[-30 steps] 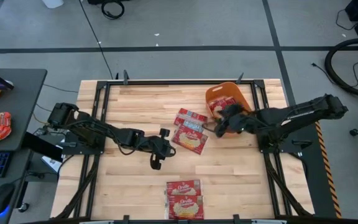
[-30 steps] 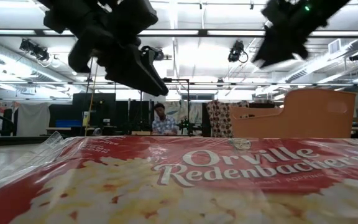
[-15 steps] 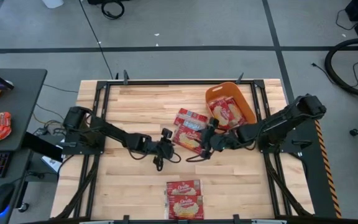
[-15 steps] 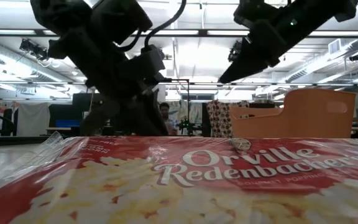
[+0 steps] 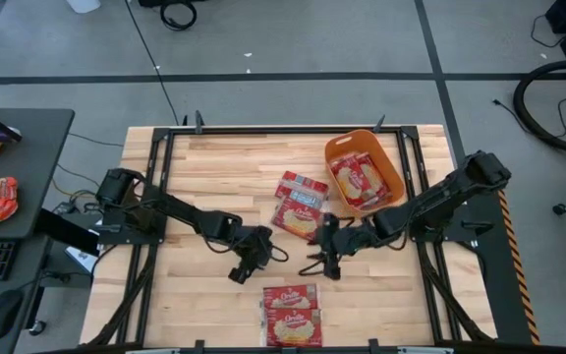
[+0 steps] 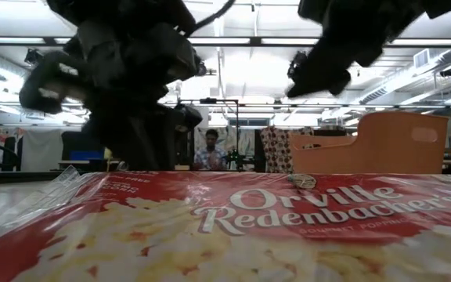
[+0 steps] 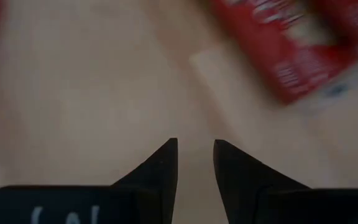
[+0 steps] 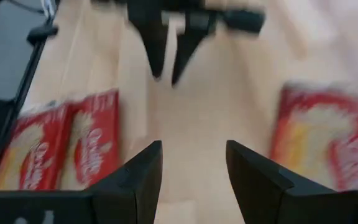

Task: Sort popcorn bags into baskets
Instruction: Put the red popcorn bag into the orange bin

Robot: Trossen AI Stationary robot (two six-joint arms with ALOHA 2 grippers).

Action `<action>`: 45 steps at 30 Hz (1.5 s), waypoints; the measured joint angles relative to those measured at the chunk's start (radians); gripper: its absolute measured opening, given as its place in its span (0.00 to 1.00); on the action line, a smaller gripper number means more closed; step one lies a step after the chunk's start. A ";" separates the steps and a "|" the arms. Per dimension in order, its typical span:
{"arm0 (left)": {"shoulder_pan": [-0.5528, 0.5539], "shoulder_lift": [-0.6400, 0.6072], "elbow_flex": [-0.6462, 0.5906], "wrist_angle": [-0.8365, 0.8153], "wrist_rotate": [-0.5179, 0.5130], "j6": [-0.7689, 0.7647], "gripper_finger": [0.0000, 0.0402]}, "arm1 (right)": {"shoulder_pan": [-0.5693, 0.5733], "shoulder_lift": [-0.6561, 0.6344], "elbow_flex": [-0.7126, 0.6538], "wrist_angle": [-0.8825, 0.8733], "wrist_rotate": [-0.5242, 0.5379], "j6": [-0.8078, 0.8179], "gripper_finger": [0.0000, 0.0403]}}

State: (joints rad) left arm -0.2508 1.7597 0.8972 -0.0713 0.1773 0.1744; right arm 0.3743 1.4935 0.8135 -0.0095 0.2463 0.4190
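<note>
Both claws empty over bare bench: right claw [image 5: 324, 258] partly open, left claw [image 5: 247, 262] narrowly parted. Popcorn bags [image 5: 291, 314] lie just beyond, likely next; some already in basket [image 5: 393, 167].

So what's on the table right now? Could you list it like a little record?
Table: wooden top
Orange basket: far right corner, popcorn bags inside
Middle bags: loose cluster beside the basket
Near-edge bags: two, one behind the other
Left gripper: over bare wood, open, empty
Right gripper: over bare wood, open, empty
</note>
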 joint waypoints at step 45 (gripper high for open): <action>-0.046 -0.123 0.033 -0.044 -0.062 -0.198 0.27 | 0.030 0.449 0.388 -0.525 0.295 -0.094 0.38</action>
State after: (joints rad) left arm -0.2970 1.6367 0.9306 -0.1156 0.1150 -0.0241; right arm 0.4039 1.9424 1.2015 -0.5348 0.5411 0.3254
